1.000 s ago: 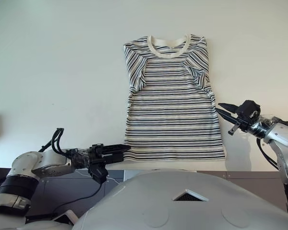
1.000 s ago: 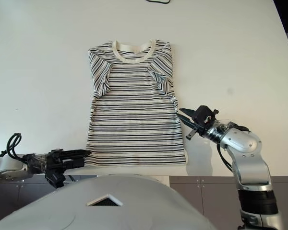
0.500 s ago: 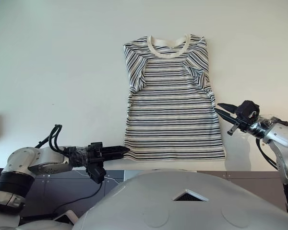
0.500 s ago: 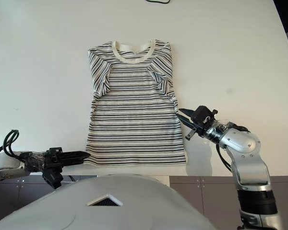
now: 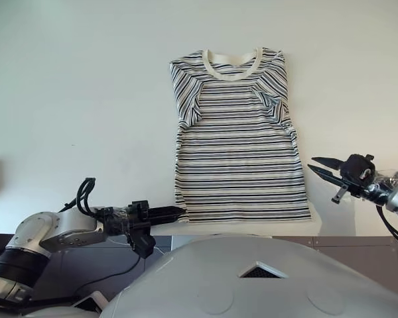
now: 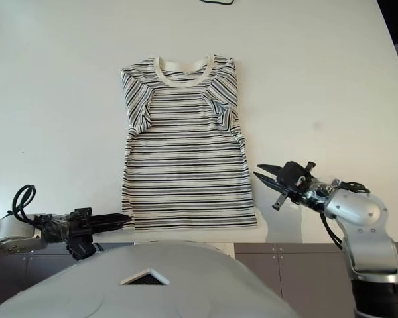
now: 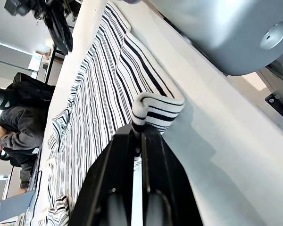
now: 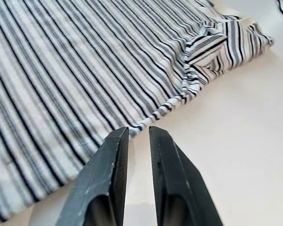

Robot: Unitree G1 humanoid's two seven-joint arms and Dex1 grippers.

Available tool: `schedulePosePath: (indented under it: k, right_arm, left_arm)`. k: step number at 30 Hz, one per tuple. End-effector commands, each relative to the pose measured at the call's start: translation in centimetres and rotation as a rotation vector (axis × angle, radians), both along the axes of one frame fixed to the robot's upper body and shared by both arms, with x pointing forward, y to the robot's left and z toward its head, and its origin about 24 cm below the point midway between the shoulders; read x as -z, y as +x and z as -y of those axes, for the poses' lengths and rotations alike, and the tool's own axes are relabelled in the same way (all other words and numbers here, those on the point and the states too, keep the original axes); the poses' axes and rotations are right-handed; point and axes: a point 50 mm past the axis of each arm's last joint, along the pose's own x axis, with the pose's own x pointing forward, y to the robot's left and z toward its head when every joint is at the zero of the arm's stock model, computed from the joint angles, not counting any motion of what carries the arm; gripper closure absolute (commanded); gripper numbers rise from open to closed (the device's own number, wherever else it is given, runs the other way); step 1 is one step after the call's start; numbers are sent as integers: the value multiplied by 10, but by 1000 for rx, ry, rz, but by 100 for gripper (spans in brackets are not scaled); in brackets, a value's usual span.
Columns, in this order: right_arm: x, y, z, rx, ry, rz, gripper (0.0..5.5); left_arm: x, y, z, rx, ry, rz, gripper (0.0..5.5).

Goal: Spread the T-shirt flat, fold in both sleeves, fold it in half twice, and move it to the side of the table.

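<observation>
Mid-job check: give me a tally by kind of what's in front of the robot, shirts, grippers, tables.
Striped T-shirt: 1
Grippers: 2 (left gripper, right gripper)
White table: 1
Total: 4

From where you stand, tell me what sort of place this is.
Probably an office or lab: a white table with a striped T-shirt laid out, grey floor tiles beneath its edge, and a black office chair beyond.
</observation>
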Motion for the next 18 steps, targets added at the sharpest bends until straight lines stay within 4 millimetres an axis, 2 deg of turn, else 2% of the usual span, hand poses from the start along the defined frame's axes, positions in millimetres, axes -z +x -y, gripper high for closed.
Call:
schedulePosePath:
  k: [1,6,11,18]
  right_arm:
    - [2,-29,15,-319,-276,64,470]
    - [8,-37,27,-531,-404,249,383]
    - [20,-51,31,-747,-445,333,383]
    - [22,-50,17,-904,-401,466,383]
  left_arm:
    - [35,-52,-9,17,220,-214,539]
    - [38,-58,-8,0,221,-218,540]
    - [38,-60,-9,-12,228,-211,540]
    - [35,-60,-13,-16,231,-197,540]
